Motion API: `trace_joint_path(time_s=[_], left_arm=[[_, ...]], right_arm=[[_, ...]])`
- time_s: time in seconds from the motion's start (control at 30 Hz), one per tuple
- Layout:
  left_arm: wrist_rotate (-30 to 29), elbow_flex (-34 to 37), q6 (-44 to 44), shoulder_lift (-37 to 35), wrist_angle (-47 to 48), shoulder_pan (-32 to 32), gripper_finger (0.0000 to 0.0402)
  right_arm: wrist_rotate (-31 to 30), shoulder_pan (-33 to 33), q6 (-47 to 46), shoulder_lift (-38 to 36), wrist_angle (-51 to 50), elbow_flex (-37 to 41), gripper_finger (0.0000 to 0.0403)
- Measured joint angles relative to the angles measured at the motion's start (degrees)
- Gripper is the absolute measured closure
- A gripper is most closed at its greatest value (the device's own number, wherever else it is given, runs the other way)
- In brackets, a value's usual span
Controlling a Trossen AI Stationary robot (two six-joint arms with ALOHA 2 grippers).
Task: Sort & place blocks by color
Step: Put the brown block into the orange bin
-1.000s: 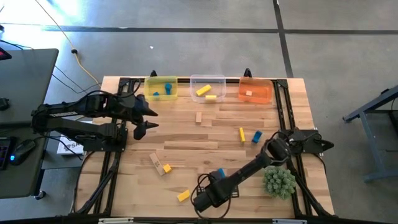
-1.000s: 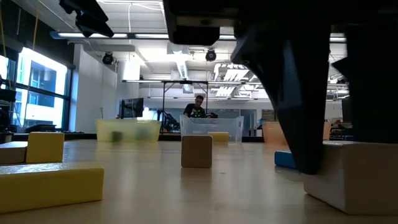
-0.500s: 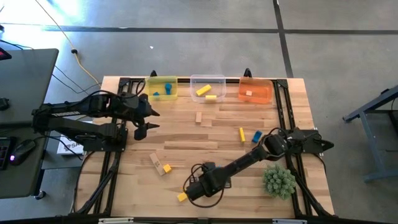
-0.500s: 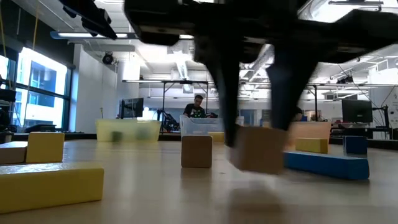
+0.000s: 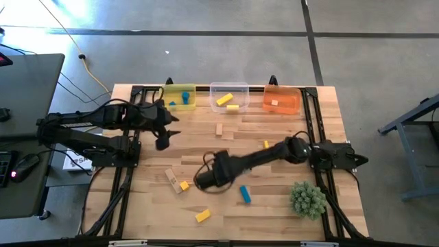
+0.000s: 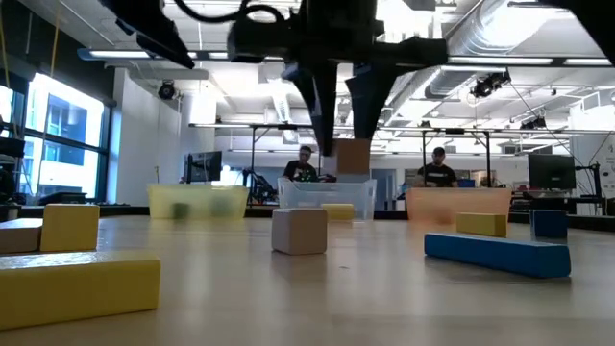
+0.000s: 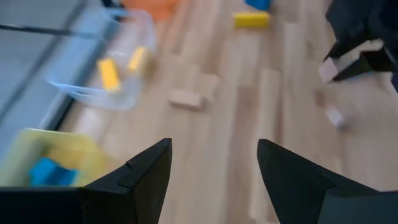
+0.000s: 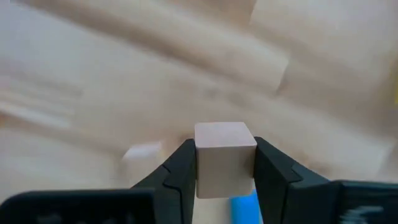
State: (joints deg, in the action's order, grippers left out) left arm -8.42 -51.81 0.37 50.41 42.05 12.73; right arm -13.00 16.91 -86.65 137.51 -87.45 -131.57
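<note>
Plain wood cube [image 8: 224, 158] sits clamped btwn the right gripper's [image 8: 224, 163] two dark fingers [image 8: 181, 168], lifted clear of the table [image 5: 206, 147]; low view shows it [image 6: 352, 157] hanging above the tabletop, w/ another plain cube [image 6: 299, 231] resting below it on the wood. From overhead the right gripper [image 5: 206, 176] is over the table's middle-left, arm stretched across from the right side.

Left gripper [image 7: 211, 171] hovers w/ jaws apart, nothing btwn them; overhead it [image 5: 162, 140] is near the left edge, just in front of the yellow bin [image 5: 178, 97].

Loose blocks on the table: blue bar [image 5: 245, 195] and yellow bar [image 5: 202, 216] toward the front, plain bar [image 5: 171, 178] touching a yellow cube [image 5: 184, 185] just left of the right gripper, plain bar [image 5: 219, 129] nearer the bins, yellow bar [image 5: 266, 147] by the right arm.

Bins along the far edge: yellow bin holds blue pcs, clear bin [image 5: 229, 97] holds yellow pcs, orange bin [image 5: 281, 100] holds a plain pc. Green plant ball [image 5: 306, 200] at front right. Two people visible in the room behind, low view.
</note>
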Motion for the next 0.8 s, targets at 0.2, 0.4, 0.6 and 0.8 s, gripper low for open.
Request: trace_joint_path(time_s=[0.2,0.4,0.6,0.8], left_arm=[[-8.3,0.0,-0.1,0.0,-5.1,0.0,0.0174],[-15.0,0.0,-0.1,0.0,-7.9,0.3,0.0174],[-16.7,0.0,-0.4,0.0,-7.8,2.7,0.0174],[-16.7,0.0,-1.7,0.0,-7.7,6.0,0.0174]], right_arm=[[-3.3,-6.8,19.8,-0.3,-2.4,-3.5,0.0306],[-6.8,-13.4,35.2,-3.3,-2.6,-1.9,0.0306],[-10.0,-18.9,48.6,-5.5,-2.6,-1.8,0.0306],[-13.3,-23.2,58.7,-6.1,-2.6,-1.8,0.0306]])
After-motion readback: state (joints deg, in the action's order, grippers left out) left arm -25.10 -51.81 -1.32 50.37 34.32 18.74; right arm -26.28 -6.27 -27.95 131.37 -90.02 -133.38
